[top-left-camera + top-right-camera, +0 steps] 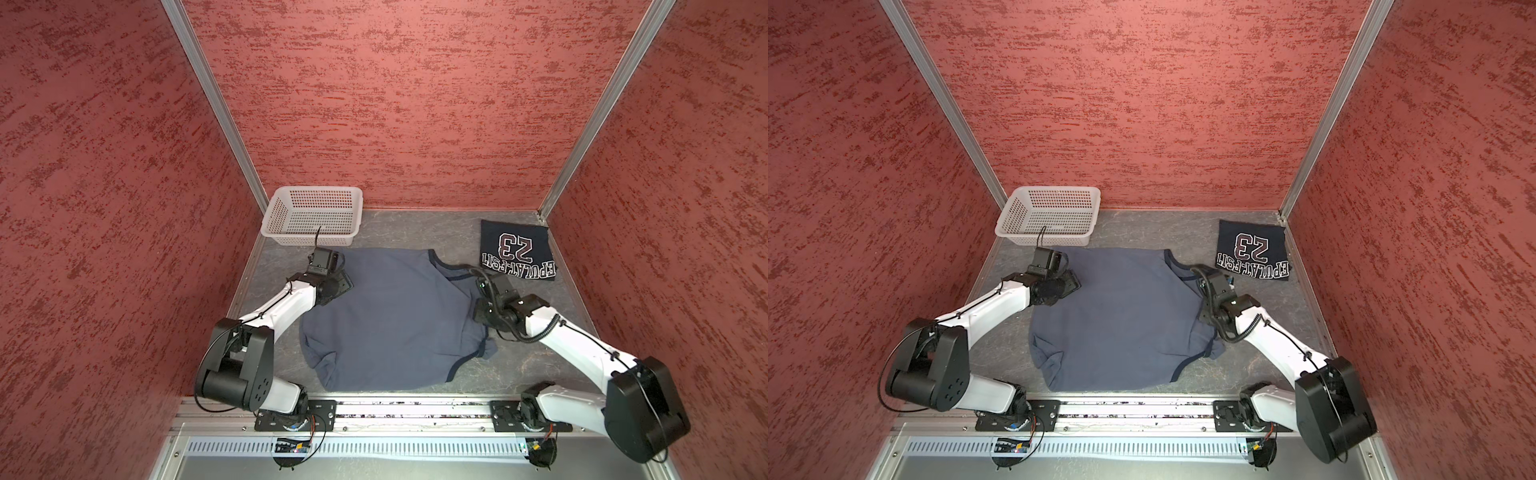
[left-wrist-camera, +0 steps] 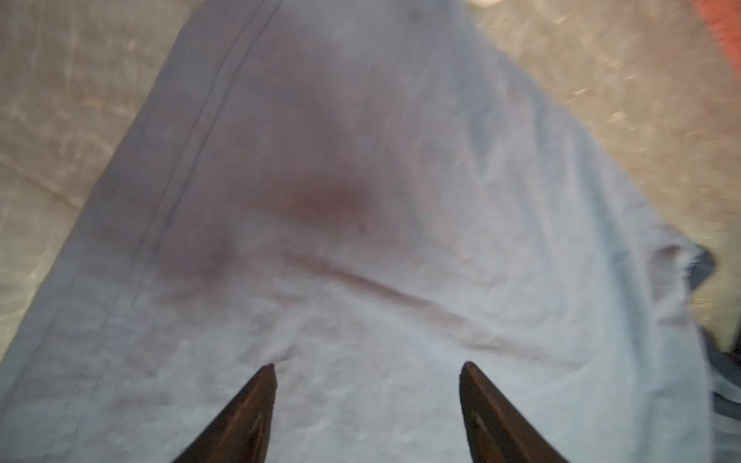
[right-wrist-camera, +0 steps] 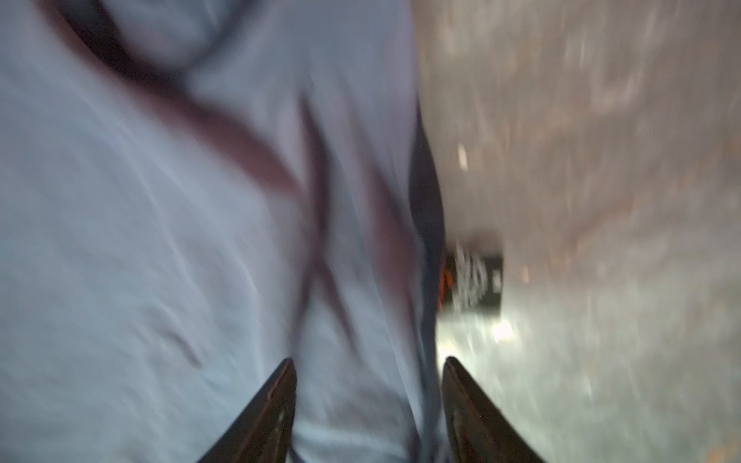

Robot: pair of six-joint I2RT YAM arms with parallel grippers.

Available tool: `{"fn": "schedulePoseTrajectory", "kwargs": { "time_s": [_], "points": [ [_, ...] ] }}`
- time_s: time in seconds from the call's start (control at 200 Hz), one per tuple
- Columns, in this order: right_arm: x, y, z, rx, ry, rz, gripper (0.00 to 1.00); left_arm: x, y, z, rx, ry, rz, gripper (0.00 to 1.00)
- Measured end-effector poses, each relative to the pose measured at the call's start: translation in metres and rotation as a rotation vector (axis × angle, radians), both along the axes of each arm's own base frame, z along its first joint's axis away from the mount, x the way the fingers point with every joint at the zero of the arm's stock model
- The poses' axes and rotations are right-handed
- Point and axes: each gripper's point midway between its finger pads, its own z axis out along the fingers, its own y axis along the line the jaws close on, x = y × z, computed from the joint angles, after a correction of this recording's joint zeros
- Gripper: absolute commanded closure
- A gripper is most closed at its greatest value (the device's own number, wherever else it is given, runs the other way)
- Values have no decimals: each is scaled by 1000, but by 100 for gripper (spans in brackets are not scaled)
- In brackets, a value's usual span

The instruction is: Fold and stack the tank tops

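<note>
**Two edges to catch**

Both sets of jaws stand spread, pinching nothing: our left gripper (image 2: 367, 366) over the far hem corner of the grey-blue tank top (image 1: 386, 316), our right gripper (image 3: 369, 360) astride its dark-trimmed edge. It lies spread in the middle of the table (image 1: 415, 232); the navy tank top (image 1: 519, 249) sits folded at the far right. We should pinch both edges level and lift together for a square fold.
</note>
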Motion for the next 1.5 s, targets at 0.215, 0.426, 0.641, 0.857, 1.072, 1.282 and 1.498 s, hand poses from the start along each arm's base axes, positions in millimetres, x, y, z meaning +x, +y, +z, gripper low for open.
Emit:
{"fn": "schedulePoseTrajectory", "kwargs": {
  "time_s": [0.215, 0.426, 0.641, 0.857, 1.072, 1.282, 1.498],
  "points": [
    [-39, 10, -5, 16, 74, -31, 46, -13, 3, -28, 1, 84, 6, 27],
    [-59, 6, -32, 8, 153, -74, 59, -8, 7, -37, -25, 87, 25, 27],
    [-59, 10, -34, 20, 158, -87, 84, -3, 13, -37, -33, 73, 48, 27],
    [-40, 8, 12, 56, 4, -88, 98, 4, 33, -37, -47, 33, 122, 28],
    [-5, -1, 76, 209, -283, -102, 100, 2, 37, -38, -51, 19, 142, 39],
    [17, -11, 141, 291, -537, -68, 100, -2, 45, -39, -46, 9, 176, 41],
    [26, 10, 177, 384, -690, 92, 100, -2, 45, -38, -45, 10, 180, 39]
  ]
}}
